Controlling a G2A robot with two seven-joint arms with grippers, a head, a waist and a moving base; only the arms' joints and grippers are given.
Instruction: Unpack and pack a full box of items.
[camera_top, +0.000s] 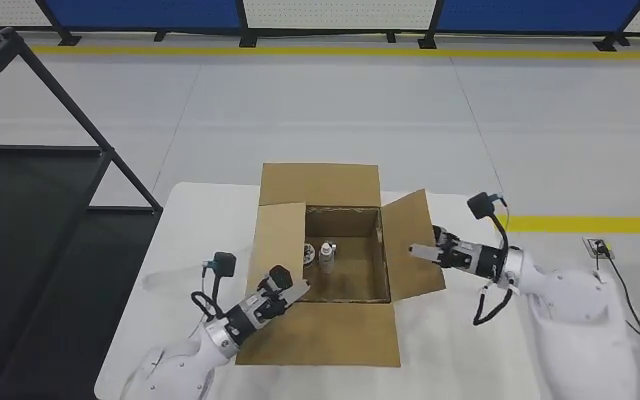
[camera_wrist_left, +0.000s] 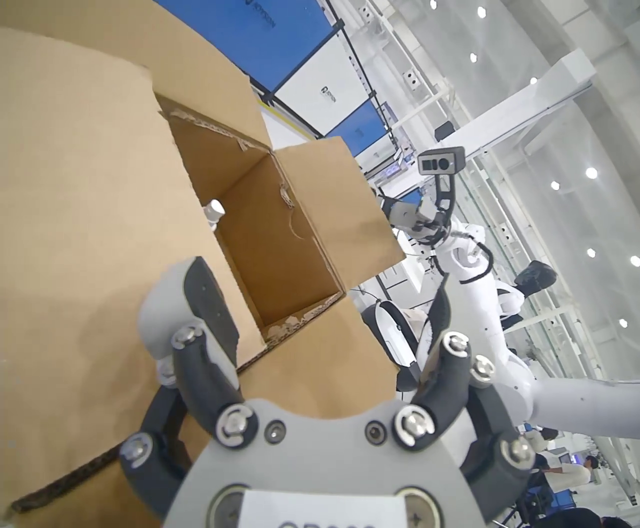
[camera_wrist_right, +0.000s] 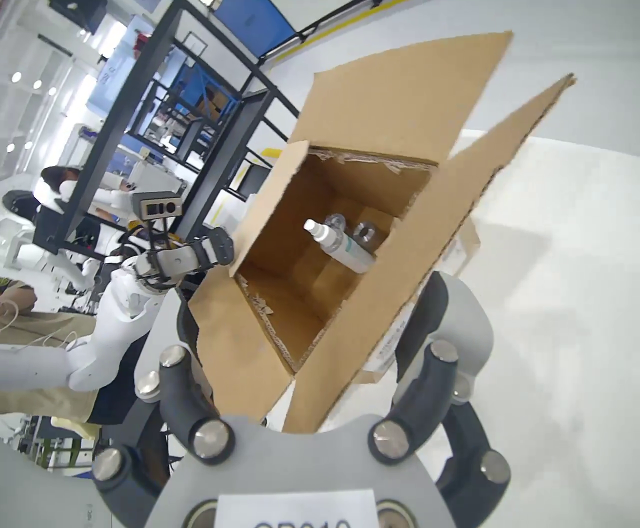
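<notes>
An open cardboard box stands in the middle of the white table, the left flap folded in and the others out. Inside lie a white spray bottle and a clear round item; the bottle rests near the box's middle. My left gripper is open at the box's front left corner, where the left and front flaps meet. Its fingers are spread wide over the cardboard. My right gripper is open, and the right flap stands edge-on between its spread fingers. It sits at that flap's outer edge.
The white table has bare room on both sides of the box and at the far left corner. A black metal frame stands off the table's left. A yellow floor line runs beyond the right side.
</notes>
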